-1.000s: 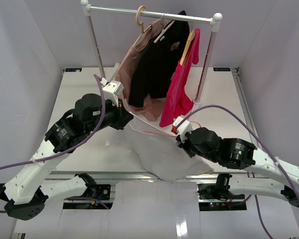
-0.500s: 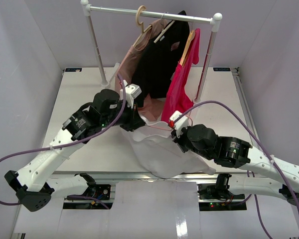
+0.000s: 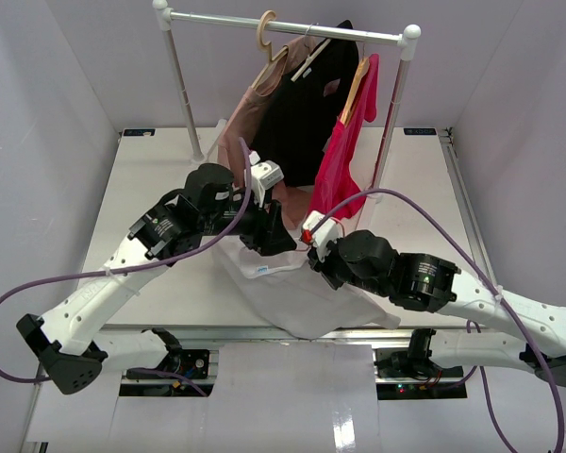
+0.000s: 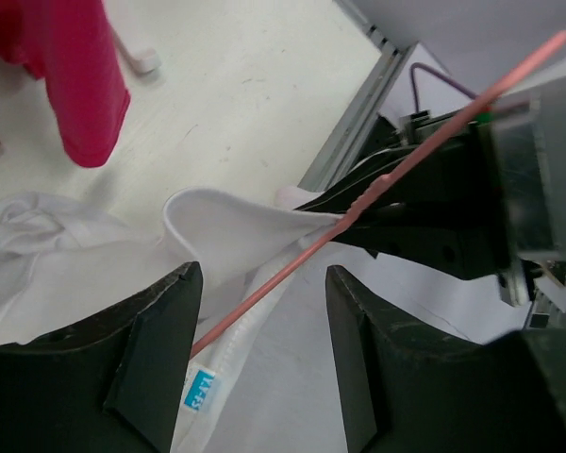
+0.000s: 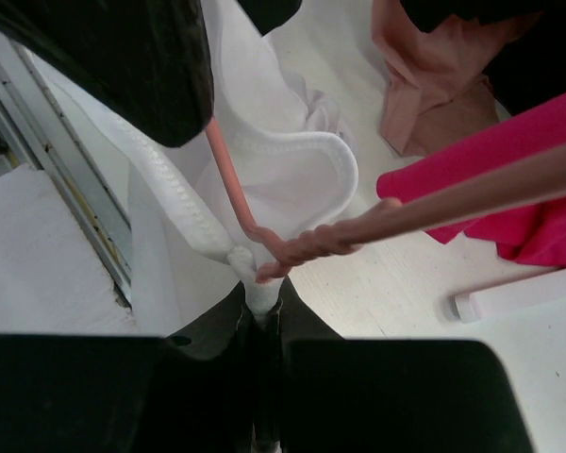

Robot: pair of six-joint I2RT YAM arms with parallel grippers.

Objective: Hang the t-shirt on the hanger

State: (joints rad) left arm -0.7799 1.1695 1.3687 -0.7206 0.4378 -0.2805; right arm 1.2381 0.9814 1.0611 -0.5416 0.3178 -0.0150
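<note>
Currently hanger is fed into t-shirt neck at near bench edge. Collar is pinched by closed right tool; left tool is spread around wire. Next: shoulder must be pushed inside.

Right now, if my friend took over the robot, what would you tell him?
Left gripper: fingers apart, with the hanger wire running between them.
Right gripper: shut on the collar of the t-shirt, with the hanger's twisted neck right at its tips.
The t-shirt hangs from the right gripper, its collar gaping open.
Done: the hanger is at the collar.
Left to do: work the hanger's arms inside the shirt. Part of it looks inside already.
</note>
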